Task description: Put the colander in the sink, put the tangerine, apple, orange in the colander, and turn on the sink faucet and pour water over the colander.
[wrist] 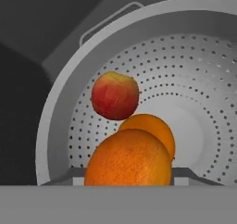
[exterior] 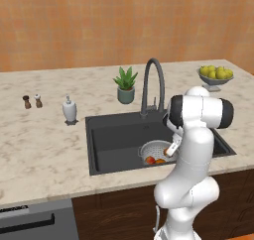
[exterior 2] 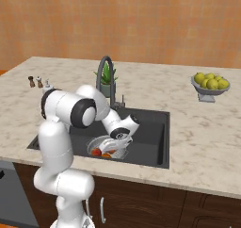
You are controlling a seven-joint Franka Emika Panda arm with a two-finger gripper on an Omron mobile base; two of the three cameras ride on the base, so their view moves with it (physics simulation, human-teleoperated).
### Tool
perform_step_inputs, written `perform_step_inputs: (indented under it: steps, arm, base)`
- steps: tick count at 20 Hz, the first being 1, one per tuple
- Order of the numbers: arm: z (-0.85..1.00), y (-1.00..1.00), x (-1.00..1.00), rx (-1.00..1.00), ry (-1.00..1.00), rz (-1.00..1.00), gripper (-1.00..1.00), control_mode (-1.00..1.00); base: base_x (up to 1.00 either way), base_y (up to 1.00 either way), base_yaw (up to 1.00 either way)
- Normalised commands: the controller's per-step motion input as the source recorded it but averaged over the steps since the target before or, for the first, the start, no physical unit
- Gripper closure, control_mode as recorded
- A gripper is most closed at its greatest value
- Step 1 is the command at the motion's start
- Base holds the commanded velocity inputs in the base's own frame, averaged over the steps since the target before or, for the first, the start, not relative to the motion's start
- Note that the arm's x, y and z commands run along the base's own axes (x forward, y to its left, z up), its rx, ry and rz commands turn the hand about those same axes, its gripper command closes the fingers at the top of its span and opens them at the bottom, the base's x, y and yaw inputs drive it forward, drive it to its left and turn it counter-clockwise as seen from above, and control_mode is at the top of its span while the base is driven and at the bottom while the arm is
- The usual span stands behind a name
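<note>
Three fruits show in the colander [wrist: 194, 93]: the apple [wrist: 115, 95] against the pierced wall, and two orange fruits close to the hand camera, the larger front orange fruit [wrist: 127, 157] partly covering the smaller orange fruit [wrist: 155, 128] behind it; which of the two is the tangerine cannot be told. The colander sits inside the sink [exterior: 116, 140], in the front part of the basin toward the robot's right, with one of its small handles [wrist: 109, 20] visible against the dark sink wall; from the left base view its rim and red and orange fruit can be seen beside the arm. The gripper [exterior 2: 115, 146] hangs low in the basin, right over the colander; the large front orange fruit sits between the finger tips at the bottom of the hand view, and the jaws appear to be pinching it, though the tips themselves are mostly hidden. The faucet [exterior: 154, 85] stands behind the sink, its arched spout over the basin; no water can be seen. On the counter [exterior: 44, 145] stand a potted plant [exterior: 125, 85], a soap bottle [exterior: 69, 110], two small shakers [exterior: 32, 101], and a footed bowl of lemons [exterior: 215, 75] well apart to the right.
</note>
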Motion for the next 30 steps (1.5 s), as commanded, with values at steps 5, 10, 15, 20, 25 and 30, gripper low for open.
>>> perform_step_inputs:
  steps: [5, 10, 15, 20, 25, 30]
  arm:
    - [-0.15, 0.00, 0.15, 0.00, 0.00, 0.00, 1.00, -1.00]
    - [-0.07, 0.00, 0.10, 0.00, 0.00, 0.00, 1.00, -1.00]
    - [0.00, 0.07, -0.11, 0.00, 0.00, 0.02, -1.00, -1.00]
    - [0.27, 0.00, -0.24, 0.00, -0.01, 0.01, -1.00, -1.00]
    - [0.55, 0.09, -0.23, 0.00, -0.07, 0.00, -1.00, -1.00]
    - [0.71, 0.04, -0.27, 0.00, -0.11, 0.00, -1.00, -1.00]
  base:
    - [0.00, 0.00, 0.00]
    - [0.00, 0.00, 0.00]
    - [0.00, 0.00, 0.00]
    - [0.00, 0.00, 0.00]
    - [0.00, 0.00, 0.00]
    - [0.00, 0.00, 0.00]
